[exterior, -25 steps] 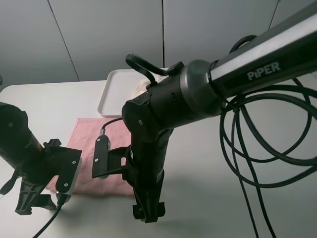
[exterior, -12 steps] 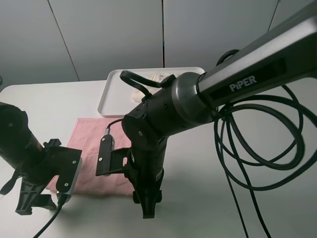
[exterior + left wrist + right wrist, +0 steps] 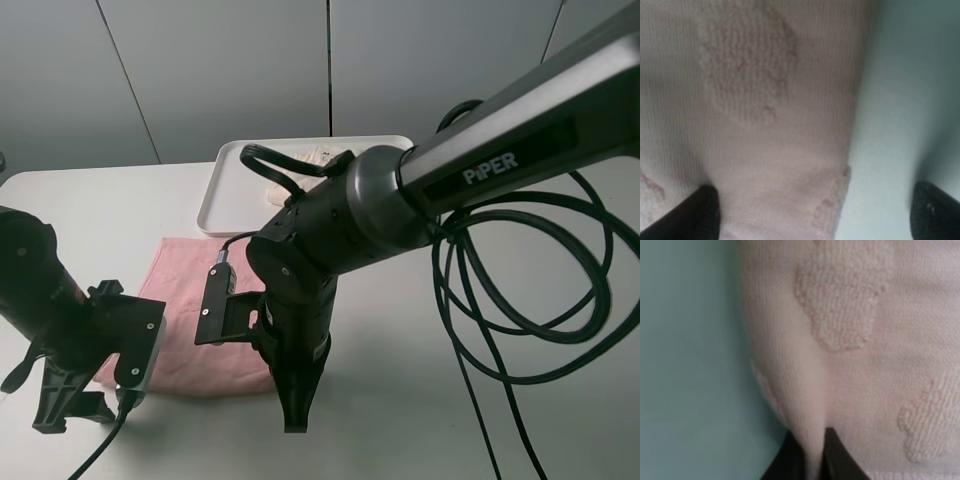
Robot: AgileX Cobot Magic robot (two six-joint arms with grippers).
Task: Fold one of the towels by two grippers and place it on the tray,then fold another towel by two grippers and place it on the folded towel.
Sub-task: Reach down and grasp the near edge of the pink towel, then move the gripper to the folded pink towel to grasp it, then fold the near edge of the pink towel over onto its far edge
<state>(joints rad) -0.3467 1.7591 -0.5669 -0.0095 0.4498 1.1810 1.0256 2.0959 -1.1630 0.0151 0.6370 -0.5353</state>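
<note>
The pale pink towel point(image 3: 180, 300) lies flat on the white table, near the front. My right gripper point(image 3: 292, 418) points straight down at the towel's near right corner. In the right wrist view the right gripper point(image 3: 810, 460) is shut on a pinched-up ridge of the pink towel point(image 3: 855, 340). My left gripper point(image 3: 70, 405) stands at the near left corner. In the left wrist view the left gripper point(image 3: 817, 220) is open, one finger point(image 3: 697, 212) on the pink cloth point(image 3: 750, 100), the other over bare table. Behind stands the tray point(image 3: 222, 190) with the cream towel point(image 3: 300, 165) in it, mostly hidden by the right arm.
Loops of black cable point(image 3: 520, 300) hang over the table's right side. The right arm's bulky wrist point(image 3: 340, 230) blocks the view of the towel's right half and part of the tray. A grey panelled wall stands behind the table.
The right gripper's fingers have gone from open to shut, pinching the pink towel's edge, and its tip has dropped to the table. The left gripper has not moved.
</note>
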